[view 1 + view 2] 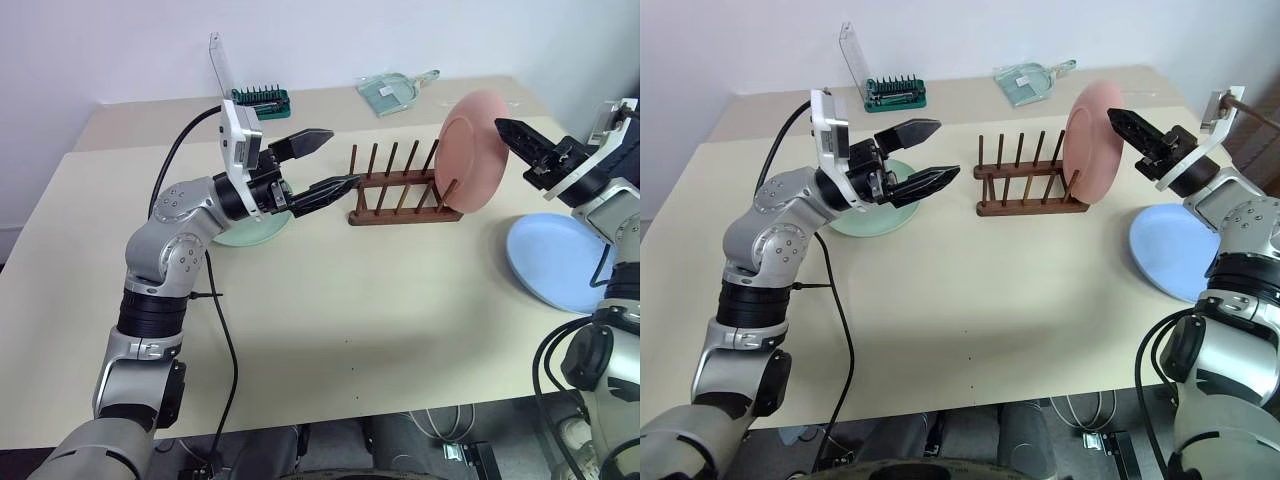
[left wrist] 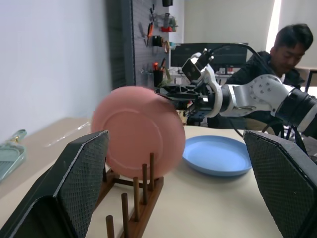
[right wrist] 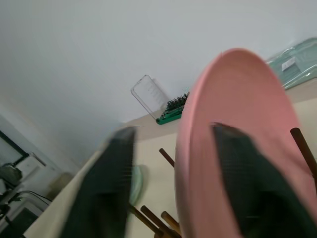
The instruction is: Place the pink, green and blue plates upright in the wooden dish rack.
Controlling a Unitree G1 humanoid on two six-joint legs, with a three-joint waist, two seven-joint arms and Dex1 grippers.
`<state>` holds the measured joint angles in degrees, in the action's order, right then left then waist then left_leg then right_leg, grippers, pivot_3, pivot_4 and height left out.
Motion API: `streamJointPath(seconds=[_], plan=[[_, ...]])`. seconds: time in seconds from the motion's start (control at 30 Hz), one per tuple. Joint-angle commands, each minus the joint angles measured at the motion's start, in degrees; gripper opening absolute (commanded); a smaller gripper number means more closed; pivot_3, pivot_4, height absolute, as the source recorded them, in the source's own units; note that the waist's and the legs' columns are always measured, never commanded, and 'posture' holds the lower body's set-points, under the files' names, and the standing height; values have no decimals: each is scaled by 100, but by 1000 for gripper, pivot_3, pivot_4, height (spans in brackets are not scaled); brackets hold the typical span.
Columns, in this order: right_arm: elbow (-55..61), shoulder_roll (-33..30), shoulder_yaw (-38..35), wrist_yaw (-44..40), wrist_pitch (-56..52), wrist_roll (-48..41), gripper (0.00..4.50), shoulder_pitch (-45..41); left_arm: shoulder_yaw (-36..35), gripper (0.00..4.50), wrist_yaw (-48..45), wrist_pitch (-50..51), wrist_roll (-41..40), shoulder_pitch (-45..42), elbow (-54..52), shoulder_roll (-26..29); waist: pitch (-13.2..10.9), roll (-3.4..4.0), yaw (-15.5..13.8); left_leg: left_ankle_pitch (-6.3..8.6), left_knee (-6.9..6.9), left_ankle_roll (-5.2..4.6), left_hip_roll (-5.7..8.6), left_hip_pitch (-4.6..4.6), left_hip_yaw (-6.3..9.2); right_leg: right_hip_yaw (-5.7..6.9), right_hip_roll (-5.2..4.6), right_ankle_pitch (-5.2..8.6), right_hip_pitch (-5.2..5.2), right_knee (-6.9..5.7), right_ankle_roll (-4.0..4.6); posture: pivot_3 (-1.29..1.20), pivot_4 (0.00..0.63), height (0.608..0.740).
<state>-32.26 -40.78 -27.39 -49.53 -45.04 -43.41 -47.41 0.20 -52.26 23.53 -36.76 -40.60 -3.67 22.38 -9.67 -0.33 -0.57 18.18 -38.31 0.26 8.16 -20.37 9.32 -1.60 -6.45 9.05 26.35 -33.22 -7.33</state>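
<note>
Beige table [image 1: 330,330]: pink plate [image 1: 468,150] upright at rack [image 1: 400,190] end, my right gripper [image 1: 512,135] spread astride its rim; left gripper [image 1: 325,165] spread beside rack.

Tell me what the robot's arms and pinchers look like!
Both arms are chunky silver-grey metal joints with black bands. Each ends in a white wrist block and two pointed black fingers with bumpy, mesh-like pads: the left gripper and the right gripper. Black cables loop alongside the arms.
</note>
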Motion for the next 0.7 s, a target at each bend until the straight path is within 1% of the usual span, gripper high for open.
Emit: streamJointPath(seconds=[0.03,0.13,0.27,0.3,0.33,0.37,0.47,0.53,0.6,0.63,0.7], plan=[[176,-53,-70,21,294,38,4438,-173,-134,4500,17,-40,-17,-30,-194,14,0,0,0,0,0,0,0,0,0,0,0,0,0,0,0,0,150,740],[119,-34,-203,224,643,83,4438,-319,-126,4500,39,-43,-12,-27,-192,-7,0,0,0,0,0,0,0,0,0,0,0,0,0,0,0,0,150,740],[246,-27,-352,508,1410,221,4438,-444,-136,4500,85,-63,23,-38,-148,-13,0,0,1,0,0,1,0,0,0,0,0,0,1,0,0,0,150,740],[348,-26,-338,619,1799,391,4438,-406,-148,4500,113,-71,39,-49,-126,-11,0,0,0,0,0,1,0,0,0,0,0,0,1,0,0,0,150,740],[431,-19,-386,637,1873,350,4438,-395,-165,4500,139,-52,38,-73,-96,-6,0,0,1,0,0,1,0,0,0,0,1,0,1,0,0,0,150,740],[577,-3,-456,631,1897,247,4438,-367,-185,4500,185,-52,58,-103,-70,2,0,0,1,0,0,1,0,0,0,0,0,0,1,0,0,0,150,740],[1189,45,-415,737,2364,380,4438,-197,-244,4500,276,-21,103,-209,99,50,0,0,0,-1,0,1,0,0,1,0,1,0,1,-1,0,0,150,740],[1598,87,-421,724,2367,226,4438,-144,-199,4500,257,48,260,-289,329,182,0,1,4,-1,0,1,0,0,1,0,1,0,2,-2,0,0,150,740],[2351,86,-386,585,2261,-39,4438,7,-169,4500,511,-6,731,-564,1066,368,0,1,9,-1,0,2,0,2,0,0,1,0,2,-4,0,0,150,740],[2741,51,-329,494,2153,-174,4438,115,-209,4500,726,-273,1049,-752,1494,447,0,1,-1,-2,0,4,0,3,0,0,1,0,2,-4,0,0,150,740],[3337,-21,-235,364,1990,-364,4438,338,-320,4500,986,-554,1369,-1099,2138,545,0,1,7,-4,0,7,0,3,3,1,2,0,3,-8,0,0,150,740]])
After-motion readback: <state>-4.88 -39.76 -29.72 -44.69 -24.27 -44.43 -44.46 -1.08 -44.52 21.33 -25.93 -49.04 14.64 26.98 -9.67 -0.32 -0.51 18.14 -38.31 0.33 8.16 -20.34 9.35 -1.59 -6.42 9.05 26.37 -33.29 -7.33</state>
